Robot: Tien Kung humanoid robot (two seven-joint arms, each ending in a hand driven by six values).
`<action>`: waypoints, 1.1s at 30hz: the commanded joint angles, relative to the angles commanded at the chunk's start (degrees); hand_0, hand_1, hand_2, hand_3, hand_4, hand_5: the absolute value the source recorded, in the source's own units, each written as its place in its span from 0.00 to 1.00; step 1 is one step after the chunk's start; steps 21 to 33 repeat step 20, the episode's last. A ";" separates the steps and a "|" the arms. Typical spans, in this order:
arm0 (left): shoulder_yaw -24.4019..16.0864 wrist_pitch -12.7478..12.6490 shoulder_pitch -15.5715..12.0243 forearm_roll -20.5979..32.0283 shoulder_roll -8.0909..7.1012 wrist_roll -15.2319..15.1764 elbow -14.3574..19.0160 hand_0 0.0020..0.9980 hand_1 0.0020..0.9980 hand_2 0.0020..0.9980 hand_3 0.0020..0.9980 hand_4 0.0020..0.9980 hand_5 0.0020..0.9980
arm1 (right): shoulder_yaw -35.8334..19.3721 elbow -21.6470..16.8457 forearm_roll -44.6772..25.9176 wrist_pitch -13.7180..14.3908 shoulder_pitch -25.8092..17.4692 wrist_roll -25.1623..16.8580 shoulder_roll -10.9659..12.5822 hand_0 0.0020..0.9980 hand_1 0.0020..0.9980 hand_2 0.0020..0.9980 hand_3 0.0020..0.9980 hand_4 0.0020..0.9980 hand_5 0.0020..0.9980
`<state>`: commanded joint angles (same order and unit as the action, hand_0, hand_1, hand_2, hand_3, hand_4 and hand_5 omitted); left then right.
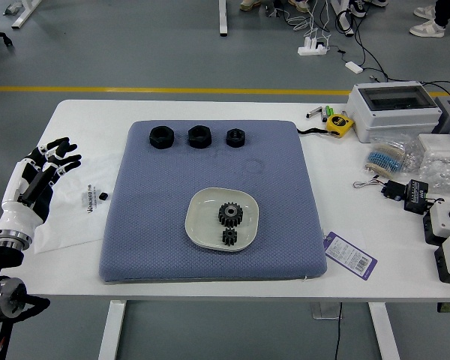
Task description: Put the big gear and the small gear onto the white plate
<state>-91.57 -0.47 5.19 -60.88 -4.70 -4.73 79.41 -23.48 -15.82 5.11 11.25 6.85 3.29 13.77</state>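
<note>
Clock readings taken from the white plate (202,217), 12 being the table's far side.

Big gear (230,214): on the plate, a touch toward 2 o'clock of its middle, lying flat, bore up. Small gear (229,237): also on the plate, flat, at 5 o'clock, inside the rim. It sits just beside the big gear on the near side; whether teeth touch, cannot tell. Plate rests level on the blue-grey padded mat (150,217).

Progress: both named gears are where the task wants them. By my reading the placing is complete, with nothing left but to leave the plate alone. Neither gear overhangs the rim, so no correction seems called for.

Left hand (45,171): out between 9 and 10 o'clock, well apart from plate and gears, at the table's left side. Fingers apart and loosely bent, nothing in them. No right hand to be seen, so its state cannot be told.

Other finds: three black nut-like pieces on the mat's far part, at 11 o'clock (161,137), between 11 and 12 (199,136), and 12 (235,138). Not in the task sentence; judged best left there. Yellow tape measure (338,124) off the mat, between 1 and 2.
</note>
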 joint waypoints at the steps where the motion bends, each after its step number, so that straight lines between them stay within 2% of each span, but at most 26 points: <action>1: -0.05 0.00 0.01 -0.02 0.00 0.00 0.03 0.64 0.61 0.65 0.66 0.96 0.50 | -0.01 0.00 0.02 0.01 0.02 0.01 0.00 0.65 0.65 0.75 0.61 0.87 0.71; 33: 0.98 0.54 0.07 0.18 0.23 0.42 -0.10 0.65 0.61 0.65 0.65 0.96 0.50 | 0.13 -0.02 -0.10 -0.06 0.25 -0.01 0.11 0.65 0.65 0.74 0.61 0.87 0.71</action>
